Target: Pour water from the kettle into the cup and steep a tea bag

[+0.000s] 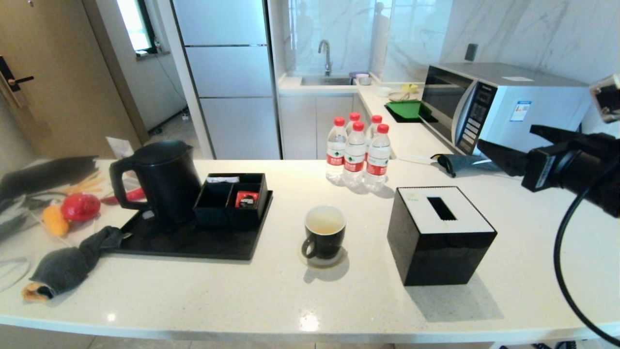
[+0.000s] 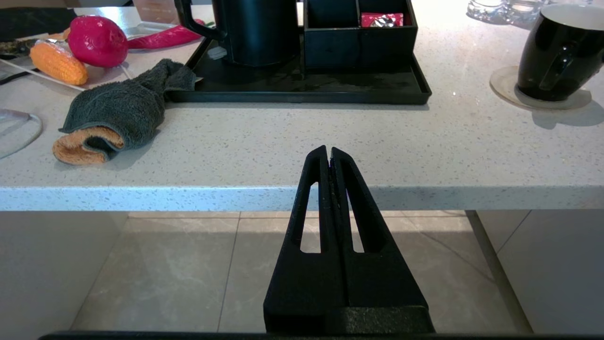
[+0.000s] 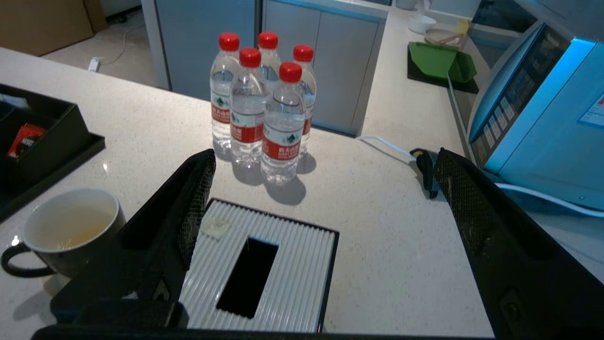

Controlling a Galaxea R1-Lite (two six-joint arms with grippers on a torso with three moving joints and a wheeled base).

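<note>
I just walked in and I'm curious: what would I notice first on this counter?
Probably the five red-capped water bottles bunched at the back of the white counter. Next, the tall black kettle on its tray at the left, and the cup in the middle holding pale yellowish water, beside a black tissue box.

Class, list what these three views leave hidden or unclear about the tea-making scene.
- Kettle: contents hidden by its lid, head view; top cut off in the left wrist view.
- Tea bag: hidden in its red packet in the compartment box; the cup shows only pale water.
- Left gripper: absent from the head view, in front of the counter edge.
- Compartment box: its walls hide part of the contents.
</note>
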